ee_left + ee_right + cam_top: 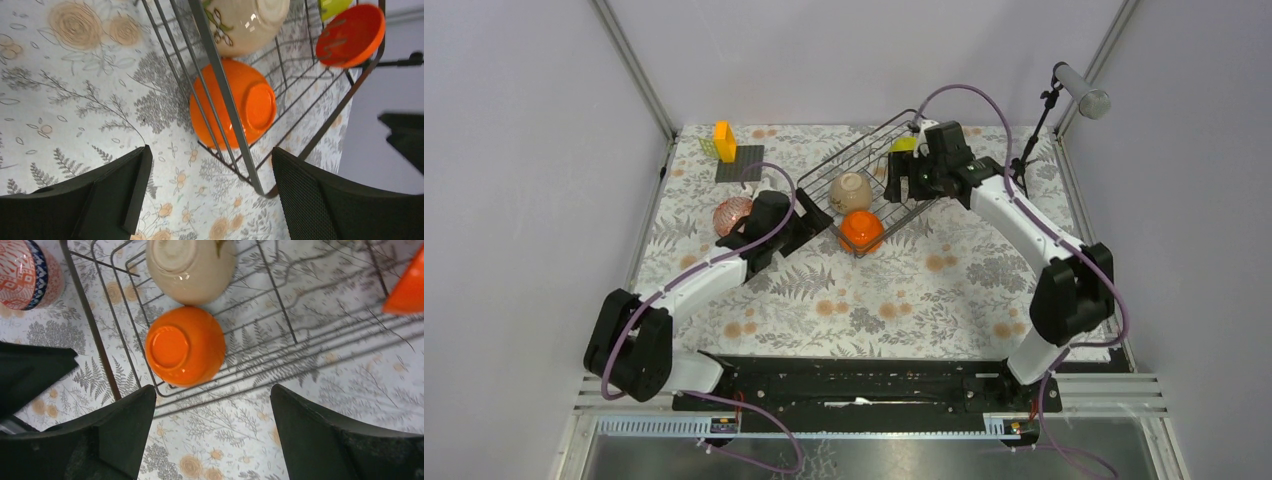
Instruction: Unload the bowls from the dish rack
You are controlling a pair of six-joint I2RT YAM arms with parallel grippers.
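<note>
Surface: a table under a pale floral cloth, closed in by plain grey walls.
Landmark: the rectangular dark metal wire dish rack sits askew at mid-table, towards the far side.
Left arm: its gripper hovers at the rack's near-left corner. The fingers are spread wide and hold nothing, and the corner wire shows between them.
Right arm: its gripper hangs over the rack's far side, looking down into it. The fingers are likewise parted and empty.
Still in the rack: four bowls, as far as the views show.
Beige bowl: the round glazed beige bowl lies tipped in the middle of the rack, foot showing.
Orange bowl: the round orange bowl lies foot-up at the rack's near corner, just beside the beige one.
Second orange bowl: another orange bowl leans on edge at the rack's far end.
Yellow-green bowl: the small yellow-green bowl sits at the far corner, partly hidden by the right arm.
Out of the rack: the pink-red patterned bowl stands on the cloth to the left of the rack.
Progress: early, in my judgement, with one bowl unloaded and at least four left. No other bowl shows in these views.
Next, likely: the near orange bowl, since both grippers are close to it.
</note>
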